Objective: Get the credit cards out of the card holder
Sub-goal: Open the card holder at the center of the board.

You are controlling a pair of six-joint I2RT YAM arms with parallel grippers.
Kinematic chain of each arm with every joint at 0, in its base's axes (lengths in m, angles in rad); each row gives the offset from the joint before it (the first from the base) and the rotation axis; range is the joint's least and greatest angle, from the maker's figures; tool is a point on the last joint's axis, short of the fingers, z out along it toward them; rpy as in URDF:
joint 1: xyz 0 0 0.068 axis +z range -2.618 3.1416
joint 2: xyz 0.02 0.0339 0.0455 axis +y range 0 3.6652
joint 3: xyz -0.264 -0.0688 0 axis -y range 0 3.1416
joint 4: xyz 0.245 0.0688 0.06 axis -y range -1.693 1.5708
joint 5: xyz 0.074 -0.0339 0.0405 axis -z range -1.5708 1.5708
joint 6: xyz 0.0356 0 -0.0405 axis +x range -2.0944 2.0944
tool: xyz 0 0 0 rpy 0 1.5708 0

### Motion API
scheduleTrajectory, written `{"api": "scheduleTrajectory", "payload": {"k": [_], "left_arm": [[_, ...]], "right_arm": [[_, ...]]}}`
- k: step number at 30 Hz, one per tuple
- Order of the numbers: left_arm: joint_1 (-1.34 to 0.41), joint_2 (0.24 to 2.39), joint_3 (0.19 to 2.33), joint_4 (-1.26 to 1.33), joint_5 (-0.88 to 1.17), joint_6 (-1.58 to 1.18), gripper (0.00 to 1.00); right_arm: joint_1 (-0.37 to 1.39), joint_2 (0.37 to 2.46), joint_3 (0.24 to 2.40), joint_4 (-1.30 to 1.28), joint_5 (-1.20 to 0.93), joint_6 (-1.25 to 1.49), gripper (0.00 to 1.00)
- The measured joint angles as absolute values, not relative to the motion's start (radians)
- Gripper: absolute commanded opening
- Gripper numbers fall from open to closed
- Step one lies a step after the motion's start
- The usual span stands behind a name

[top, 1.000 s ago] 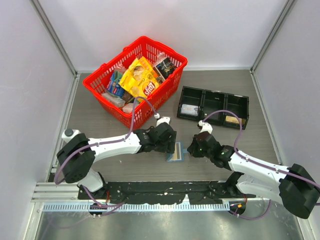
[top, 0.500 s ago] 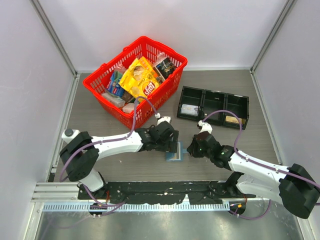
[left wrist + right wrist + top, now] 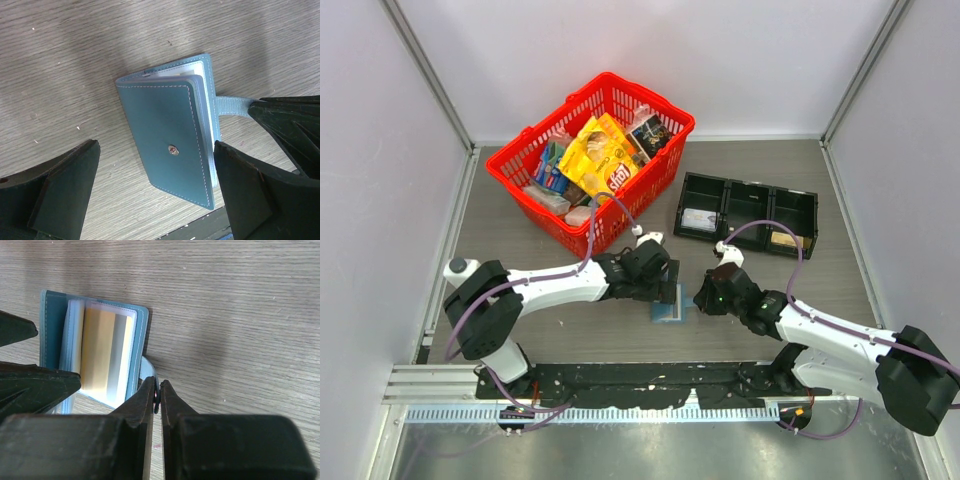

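The blue card holder [image 3: 670, 308] lies on the table between my two grippers, partly folded. In the left wrist view its outer cover [image 3: 167, 142] with a metal snap faces the camera. In the right wrist view [image 3: 55, 335] it gapes open, and a tan-gold credit card [image 3: 100, 352] shows in an inner pocket. My left gripper [image 3: 660, 290] [image 3: 155, 145] is open, with one finger on each side of the holder. My right gripper [image 3: 705, 297] [image 3: 156, 392] is shut on the holder's side tab [image 3: 230, 106].
A red basket [image 3: 520, 175] full of snack packs stands at the back left. A black three-compartment tray [image 3: 748, 228] at the back right holds a pale card [image 3: 697, 219] and a tan item [image 3: 783, 239]. A black rail [image 3: 650, 380] runs along the near edge.
My left gripper has shifted slightly right, over the card holder, and now covers more of it. The right gripper has stayed on the tab.
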State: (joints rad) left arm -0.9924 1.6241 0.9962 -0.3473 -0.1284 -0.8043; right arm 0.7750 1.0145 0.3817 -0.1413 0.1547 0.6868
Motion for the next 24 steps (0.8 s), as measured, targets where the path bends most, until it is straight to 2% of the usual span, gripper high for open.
{"api": "scheduleTrajectory", "payload": {"k": [17,24], "left_arm": [[-0.98,1.623,0.996,-0.348,-0.091,-0.807,1.0],[-0.972,1.607,0.996,-0.348,-0.082,-0.808,0.88]], "right_arm": [[0.775,1.015,0.382,-0.139,0.155,0.687,0.13],[0.775,1.015,0.382,-0.138,0.155,0.687,0.13]]}}
